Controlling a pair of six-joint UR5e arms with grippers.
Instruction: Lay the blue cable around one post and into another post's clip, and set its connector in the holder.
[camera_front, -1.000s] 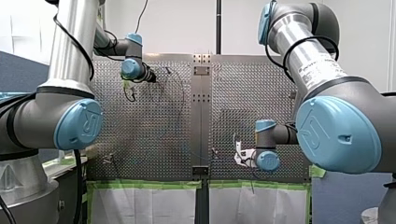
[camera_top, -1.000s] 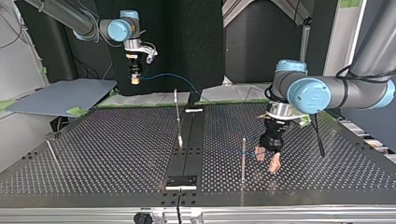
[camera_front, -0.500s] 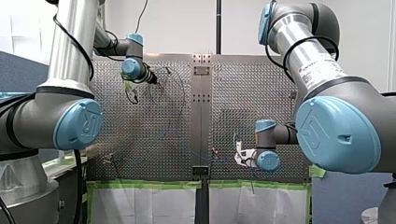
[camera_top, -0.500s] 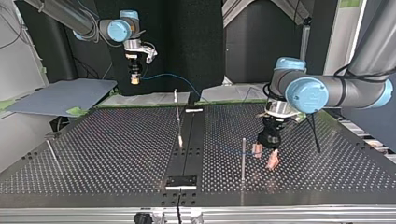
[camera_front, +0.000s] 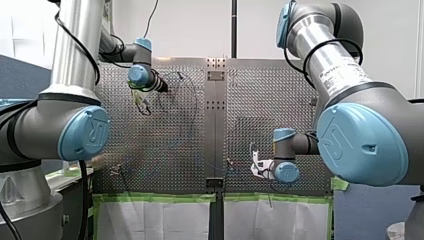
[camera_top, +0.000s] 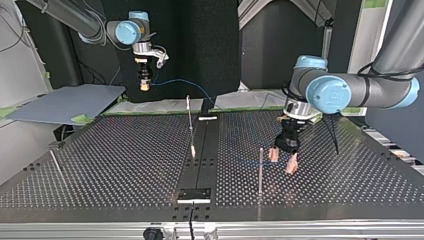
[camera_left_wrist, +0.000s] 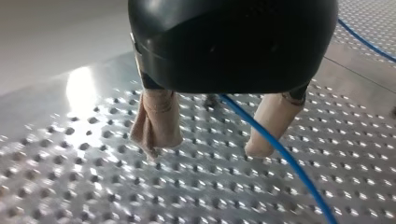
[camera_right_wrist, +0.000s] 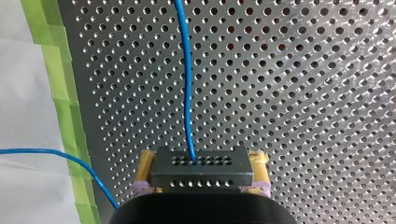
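In the right wrist view my right gripper (camera_right_wrist: 201, 186), with yellow pads, is shut on a dark connector block (camera_right_wrist: 201, 169). The blue cable (camera_right_wrist: 186, 84) leaves the block and runs ahead over the perforated table. The top view shows this gripper (camera_top: 145, 86) held high above the table's far edge, the cable (camera_top: 182, 83) sagging away from it. My left gripper (camera_left_wrist: 203, 151) hangs open just above the table, its beige fingers (camera_left_wrist: 156, 121) straddling the cable (camera_left_wrist: 280, 151). In the top view it (camera_top: 283, 161) is just right of a tall post (camera_top: 260, 167).
A leaning post (camera_top: 190, 122) with a pale tip stands near the table's middle strip. A thin rod (camera_top: 55, 161) is at the top view's left. A small black plate (camera_top: 194, 194) lies on the strip near the front edge. Green tape (camera_right_wrist: 65, 112) lines the table edge.
My left gripper has moved a little to the top view's left and away from the camera, closer to the tall post, still open. My right gripper has stayed put with the connector.
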